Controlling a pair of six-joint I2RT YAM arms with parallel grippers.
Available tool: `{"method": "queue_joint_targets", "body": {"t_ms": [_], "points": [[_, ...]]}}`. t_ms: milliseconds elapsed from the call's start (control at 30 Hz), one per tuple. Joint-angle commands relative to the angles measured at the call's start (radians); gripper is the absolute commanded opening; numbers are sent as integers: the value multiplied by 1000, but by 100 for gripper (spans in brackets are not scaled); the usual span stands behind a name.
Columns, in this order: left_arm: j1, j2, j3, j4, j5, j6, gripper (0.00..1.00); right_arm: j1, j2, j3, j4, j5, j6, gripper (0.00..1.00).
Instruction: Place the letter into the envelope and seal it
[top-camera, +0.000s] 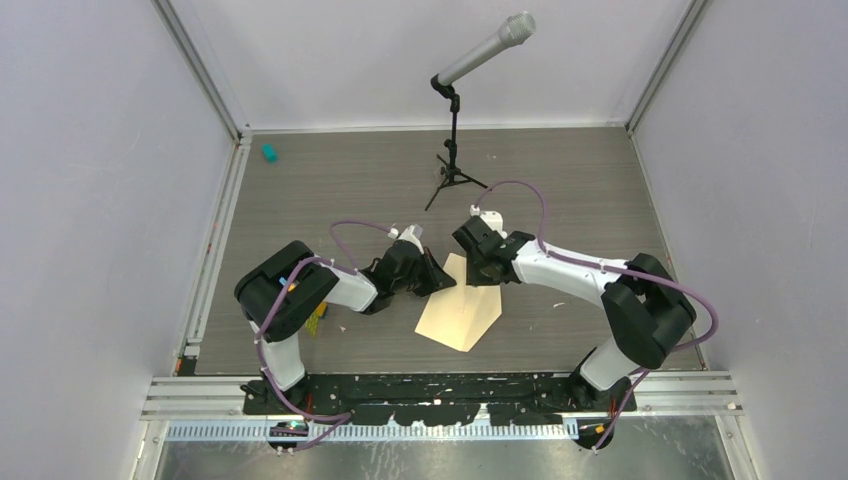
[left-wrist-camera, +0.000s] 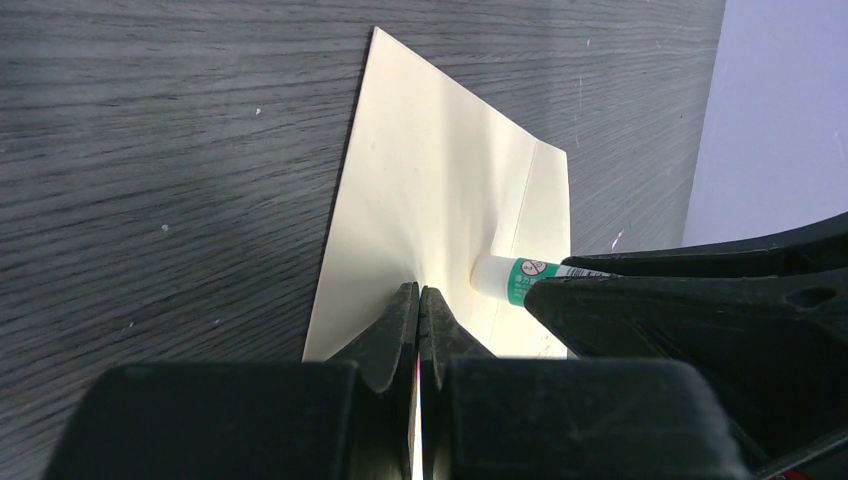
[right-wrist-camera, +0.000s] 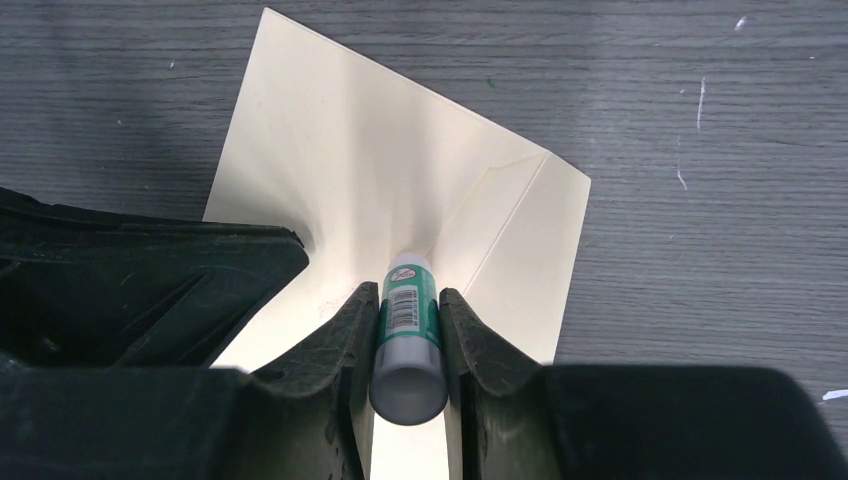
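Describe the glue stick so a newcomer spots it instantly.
Mid-table, between the two arms, lies a cream envelope. Over its far edge the right gripper clamps a small tube: the glue stick, white with a green barcoded label, unlike anything nearby.

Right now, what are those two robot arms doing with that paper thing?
They look to be gluing the envelope shut. The right gripper holds a glue stick, its tip pressed on the paper near a crease. The left gripper is shut on the envelope's far end and seems to steady it on the table. No other paper is in sight.
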Motion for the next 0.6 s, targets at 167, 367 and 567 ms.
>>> {"method": "queue_joint_targets", "body": {"t_ms": [167,367,567], "points": [[1,45,0,-86,-6,29,0,-5,27,62,-8,20,-31,1],[1,54,6,-86,-8,18,0,13,21,46,-1,-25,-35,1],[1,65,11,-91,-11,7,0,45,-6,17,6,-79,-38,1]]}}
